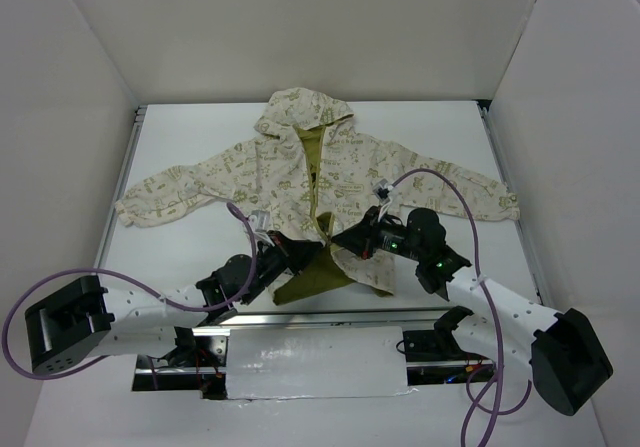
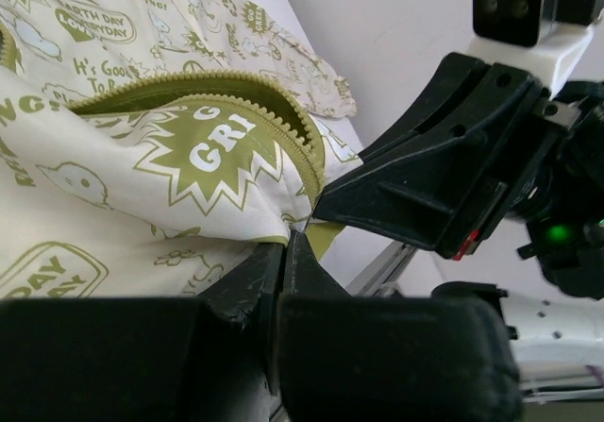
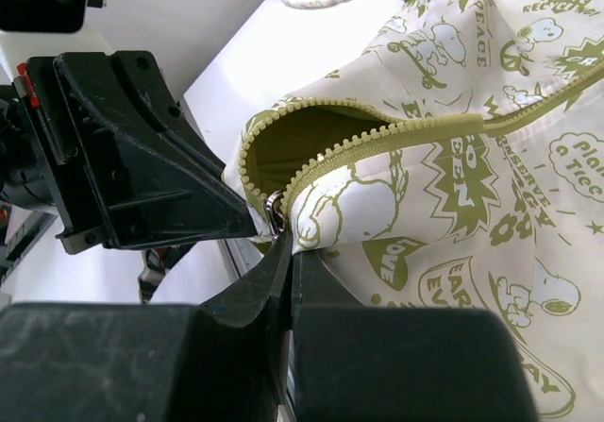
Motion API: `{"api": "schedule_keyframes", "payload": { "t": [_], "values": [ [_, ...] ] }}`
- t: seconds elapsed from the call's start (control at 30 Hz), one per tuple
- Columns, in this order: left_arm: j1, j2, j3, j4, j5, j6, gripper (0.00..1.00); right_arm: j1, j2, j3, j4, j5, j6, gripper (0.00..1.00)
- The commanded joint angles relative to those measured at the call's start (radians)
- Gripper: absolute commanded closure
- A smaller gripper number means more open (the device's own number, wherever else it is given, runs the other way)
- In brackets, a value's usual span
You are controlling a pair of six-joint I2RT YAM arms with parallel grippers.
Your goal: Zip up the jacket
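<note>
White walls are enclosing a white table (image 1: 180, 252), where the jacket (image 1: 270, 172) is lying spread face up near the centre, its hood pointing to 12 o'clock and its sleeves reaching toward 9 and 3 o'clock. Its front is gaping open, and the olive lining (image 1: 315, 277) is folding out below the hem toward 6 o'clock. Both arms are meeting at that lower edge. The left gripper (image 2: 288, 241) is pressing its jaws tight on the hem of one front panel, just below the curling zipper teeth (image 2: 236, 96). The right gripper (image 3: 281, 243), sitting just at 3 o'clock of the left one in the overhead view, is clamping its jaws on the jacket's other panel edge, right at the small metal slider (image 3: 274, 212). The two grippers are standing almost tip to tip.
</note>
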Motion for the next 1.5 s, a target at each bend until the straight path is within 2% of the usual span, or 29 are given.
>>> {"api": "schedule_keyframes", "payload": {
  "t": [0.0,0.47,0.6,0.9,1.0,1.17,1.3,1.47],
  "values": [
    [-0.002,-0.006,0.000,0.050,0.071,0.097,1.00,-0.011,-0.014,0.064,0.000,-0.025,-0.043,1.00],
    [0.000,-0.130,0.017,-0.168,0.050,0.289,1.00,-0.018,0.043,0.145,-0.127,-0.226,-0.147,1.00],
    [0.001,-0.162,0.027,-0.208,0.070,0.327,1.00,-0.017,0.063,0.148,-0.108,-0.251,-0.138,1.00],
    [0.001,-0.158,0.050,-0.235,0.218,0.390,1.00,-0.018,0.044,0.146,-0.108,-0.196,-0.129,1.00],
    [0.001,-0.136,0.075,-0.281,0.263,0.410,1.00,-0.017,0.027,0.114,-0.060,-0.093,-0.055,1.00],
    [0.001,-0.084,0.103,-0.328,0.317,0.435,1.00,-0.017,0.032,0.113,-0.016,-0.059,0.023,1.00],
    [0.001,-0.076,0.110,-0.347,0.328,0.441,1.00,-0.018,0.038,0.116,-0.005,-0.071,0.037,1.00],
    [0.001,-0.038,0.156,-0.482,0.234,0.436,1.00,-0.020,0.009,0.119,0.011,-0.091,0.063,1.00]
  ]
}}
